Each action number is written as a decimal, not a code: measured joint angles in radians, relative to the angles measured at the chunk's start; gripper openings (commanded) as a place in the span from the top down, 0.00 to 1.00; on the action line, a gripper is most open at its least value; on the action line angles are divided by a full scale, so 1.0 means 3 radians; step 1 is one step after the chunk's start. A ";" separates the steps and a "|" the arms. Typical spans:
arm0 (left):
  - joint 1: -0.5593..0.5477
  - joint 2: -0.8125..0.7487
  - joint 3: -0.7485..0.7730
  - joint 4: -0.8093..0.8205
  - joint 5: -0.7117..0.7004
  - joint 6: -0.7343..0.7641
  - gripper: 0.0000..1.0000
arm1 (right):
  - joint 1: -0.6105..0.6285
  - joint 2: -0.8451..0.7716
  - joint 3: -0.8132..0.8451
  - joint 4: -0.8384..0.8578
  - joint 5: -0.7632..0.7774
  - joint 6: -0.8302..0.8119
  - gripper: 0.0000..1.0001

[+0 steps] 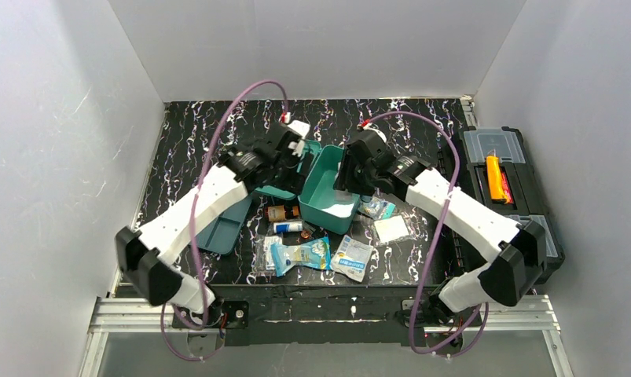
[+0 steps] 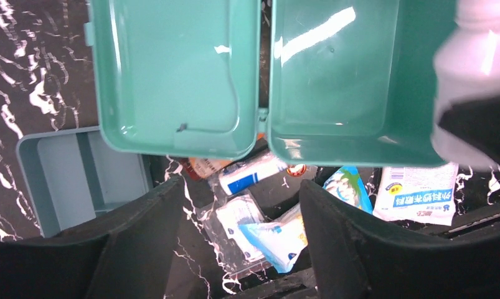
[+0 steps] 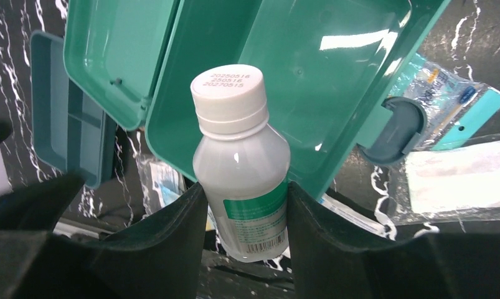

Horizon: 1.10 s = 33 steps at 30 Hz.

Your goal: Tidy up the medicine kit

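Note:
The teal medicine kit [image 1: 328, 192] stands open mid-table, its lid [image 2: 172, 75] laid flat to the left and its box [image 2: 347, 75] empty. Its blue-teal inner tray [image 1: 221, 228] lies on the table to the left. My right gripper [image 1: 347, 177] is shut on a white bottle [image 3: 241, 156] with a white cap and green label, held upright over the kit's near rim [image 3: 284, 81]. The bottle shows blurred in the left wrist view [image 2: 471, 62]. My left gripper [image 2: 241, 193] is open and empty, above the lid's near edge and the loose items.
Loose items lie in front of the kit: a brown vial [image 1: 284, 212], a white-blue tube [image 1: 288, 227], blue-white packets [image 1: 300, 255] [image 1: 351, 258], a gauze pad [image 1: 390, 228]. A black toolbox [image 1: 504, 184] stands at the right edge. White walls enclose the table.

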 measured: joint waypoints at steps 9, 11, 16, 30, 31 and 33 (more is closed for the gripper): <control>0.0000 -0.1301 -0.0759 0.0142 -0.0080 -0.0149 0.17 | -0.0137 0.0512 0.0154 0.0281 0.0050 0.0533 0.91; 0.0000 -0.1486 -0.0909 0.0191 -0.0084 -0.0165 0.14 | -0.0179 0.0655 0.0187 0.0338 0.0033 0.0640 0.90; 0.0000 -0.1915 -0.1399 0.0356 -0.0114 -0.0173 0.09 | -0.0267 0.1013 0.0262 0.0406 -0.0003 0.0890 0.88; 0.0000 -0.2280 -0.1942 0.0660 -0.0066 -0.0287 0.02 | -0.0360 0.1699 0.0603 0.0429 0.0008 0.1329 0.54; 0.0000 -0.2249 -0.1942 0.0661 -0.0056 -0.0290 0.02 | -0.0365 0.1726 0.0617 0.0423 0.0005 0.1343 0.50; 0.0000 -0.2219 -0.1942 0.0662 -0.0039 -0.0295 0.02 | -0.0375 0.1781 0.0661 0.0397 0.0004 0.1367 0.45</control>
